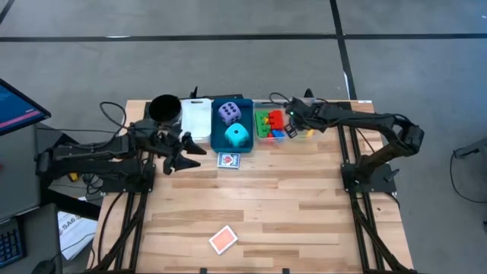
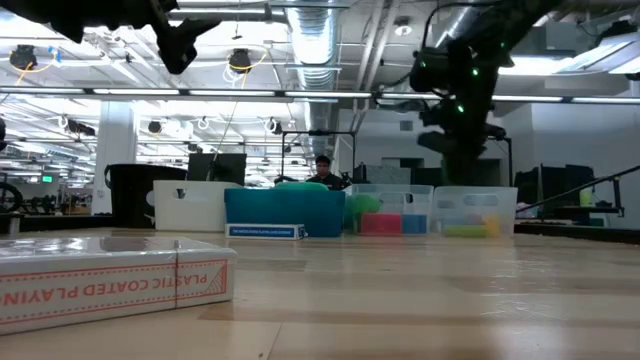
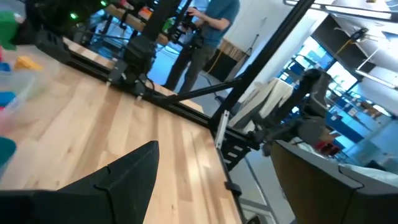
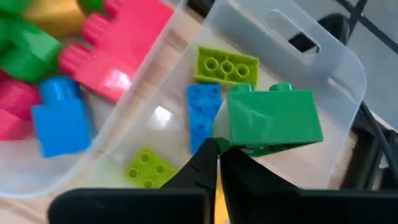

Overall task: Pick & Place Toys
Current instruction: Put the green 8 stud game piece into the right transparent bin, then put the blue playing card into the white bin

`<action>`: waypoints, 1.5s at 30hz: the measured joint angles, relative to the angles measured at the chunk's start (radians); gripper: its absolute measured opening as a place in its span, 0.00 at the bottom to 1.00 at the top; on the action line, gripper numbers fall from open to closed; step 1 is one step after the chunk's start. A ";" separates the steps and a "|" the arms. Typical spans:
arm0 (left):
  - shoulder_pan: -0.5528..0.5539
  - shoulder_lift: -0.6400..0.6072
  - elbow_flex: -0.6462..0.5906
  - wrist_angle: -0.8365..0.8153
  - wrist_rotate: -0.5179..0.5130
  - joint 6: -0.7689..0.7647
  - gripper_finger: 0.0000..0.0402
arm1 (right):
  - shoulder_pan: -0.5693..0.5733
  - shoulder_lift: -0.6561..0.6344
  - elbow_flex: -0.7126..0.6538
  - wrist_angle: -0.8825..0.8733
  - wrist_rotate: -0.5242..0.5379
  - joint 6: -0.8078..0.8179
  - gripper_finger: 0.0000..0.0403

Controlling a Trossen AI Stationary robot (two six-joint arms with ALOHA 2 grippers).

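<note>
Bricks (image 1: 269,125) crowd clear bins (image 1: 283,133); the right hand (image 4: 216,155), pinched on a green brick (image 4: 273,121), hovers there. Left hand (image 1: 190,148) gapes beside blue bin (image 1: 247,137); dice (image 1: 232,113) inside, cards (image 1: 228,160) on the tabletop (image 1: 304,205).

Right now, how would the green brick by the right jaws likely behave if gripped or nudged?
The green brick looks like hard plastic, so probably stiff and light. Its glossy faces may slip. Held tilted above the clear bin, it would likely slide or tip, not roll.

Card box (image 2: 110,283) cut off by frame edge, bricks (image 2: 470,226) blurred behind clear bin (image 2: 475,207) wall, dice hidden inside blue bin (image 2: 285,212).
</note>
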State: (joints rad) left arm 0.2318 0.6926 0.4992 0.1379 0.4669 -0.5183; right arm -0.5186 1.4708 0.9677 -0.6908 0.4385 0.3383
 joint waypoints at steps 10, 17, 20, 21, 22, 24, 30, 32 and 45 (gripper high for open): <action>-0.025 0.004 0.000 -0.001 -0.004 0.017 0.76 | -0.004 0.000 -0.026 0.087 -0.101 -0.035 0.31; -0.025 0.022 0.000 0.008 -0.004 0.101 0.76 | 0.058 0.000 -0.026 0.090 -0.099 -0.047 0.61; -0.034 0.044 0.000 0.003 -0.004 0.153 0.76 | 0.166 0.000 -0.026 0.110 -0.095 -0.050 0.66; -0.039 0.053 0.000 0.006 -0.004 0.182 0.76 | 0.214 0.000 -0.026 0.118 -0.083 -0.051 0.67; -0.045 0.065 0.000 0.016 -0.004 0.219 0.76 | 0.265 0.000 -0.026 0.131 -0.065 -0.054 0.67; -0.055 0.092 0.000 0.020 -0.004 0.311 0.76 | 0.372 0.000 -0.026 0.164 -0.005 -0.065 0.67; -0.066 0.208 0.000 0.059 -0.054 0.552 0.76 | 0.629 0.002 -0.026 0.347 0.160 -0.088 0.67; -0.066 0.252 0.000 0.053 -0.124 0.590 0.76 | 0.671 0.005 -0.026 0.435 0.162 -0.105 0.67; -0.065 0.504 -0.070 0.053 -0.319 0.602 0.76 | 0.711 0.024 -0.026 0.650 0.136 -0.207 0.67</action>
State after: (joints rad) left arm 0.1665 1.1965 0.4290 0.1905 0.1476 0.0840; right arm 0.1928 1.4944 0.9421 -0.0404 0.5743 0.1310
